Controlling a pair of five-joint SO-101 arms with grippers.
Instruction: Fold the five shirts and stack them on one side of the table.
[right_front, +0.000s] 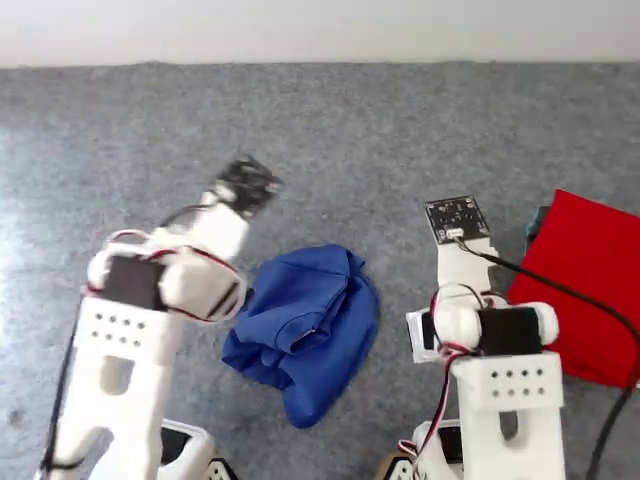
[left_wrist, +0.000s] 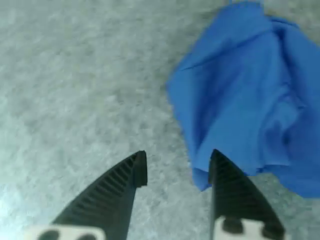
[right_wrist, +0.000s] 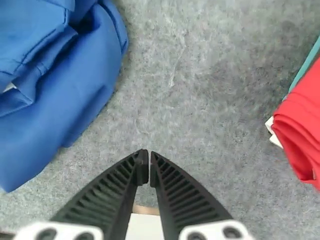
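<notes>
Left gripper (left_wrist: 178, 154) — fingers apart — hangs just beside the crumpled blue shirt (left_wrist: 240, 90).

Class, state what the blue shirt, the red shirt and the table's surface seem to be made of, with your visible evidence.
Blue shirt: soft matte cloth, possibly cotton; it slumps in loose creases. Red shirt: similar matte cloth, lying in rounded, soft-edged folds. Table: grey felt-like or carpet-like covering; mottled, fuzzy fibres, no shine.

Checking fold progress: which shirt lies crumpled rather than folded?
The blue shirt in the middle, bunched in a heap; the red shirt lies folded flat at the side.
</notes>
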